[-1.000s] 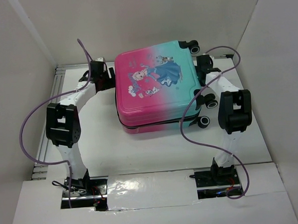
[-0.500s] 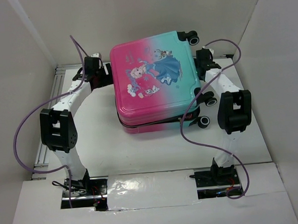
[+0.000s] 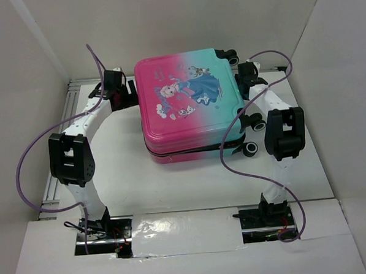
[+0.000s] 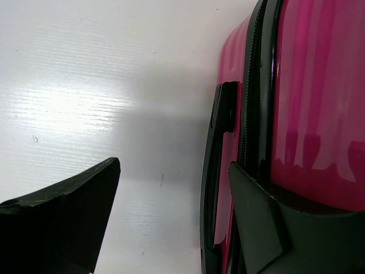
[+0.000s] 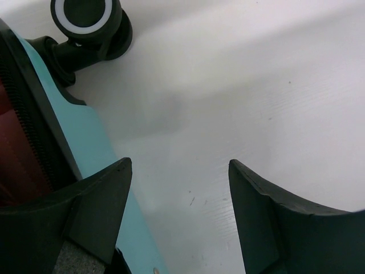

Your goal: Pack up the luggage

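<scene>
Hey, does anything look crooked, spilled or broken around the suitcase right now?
Nothing spilled or broken. The luggage is tilted, its back side raised, and slightly skewed to the table's edges. In the right wrist view a dark reddish gap shows beside the zipper on its teal side, so its shells may be parted there; I cannot tell for sure.

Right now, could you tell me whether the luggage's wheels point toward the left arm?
No, the top view shows the luggage tilted, its back side raised, with its wheels on the side by the right arm.
</scene>
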### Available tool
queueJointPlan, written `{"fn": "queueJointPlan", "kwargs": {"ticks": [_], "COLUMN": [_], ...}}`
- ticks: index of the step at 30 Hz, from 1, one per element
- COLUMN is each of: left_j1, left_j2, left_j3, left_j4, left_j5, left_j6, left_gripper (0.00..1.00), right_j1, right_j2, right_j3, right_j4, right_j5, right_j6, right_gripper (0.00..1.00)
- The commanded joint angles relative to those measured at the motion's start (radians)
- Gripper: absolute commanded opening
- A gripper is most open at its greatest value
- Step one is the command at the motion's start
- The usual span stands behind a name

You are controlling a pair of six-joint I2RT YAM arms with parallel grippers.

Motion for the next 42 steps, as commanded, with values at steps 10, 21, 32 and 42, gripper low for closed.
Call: {"fn": "queueJointPlan", "kwargs": {"ticks": [10,21,32,42], "left_j1": [-0.167,-0.072,0.114,0.166], "left_j2": [0.062,0.048,-0.067,-0.133], "left_j3": [0.162,0.183,0.255,0.25], "left_j4": [0.123,0.014,-0.05,-0.121], "left_j5": [0.275,0.157,0.211,0.259], "left_j6": [-0.056,-0.045,0.019,0.064], "left_gripper": [0.91,0.94,0.96,0.97], "right_j1": [0.236,0.192,-0.017,-0.074], "right_j2": [-0.066,-0.049,-0.268,-0.474], "right_j3": [-0.13,-0.056,-0.033,-0.03], "right_j4": [0.08,-0.058,-0.155,-0.164], "right_j5": [-0.09,0.051,-0.058,-0.17], "right_j6": [0.091,0.073,0.091,0.071], "right_gripper": [0.78,0.87,0.92,0.93]}}
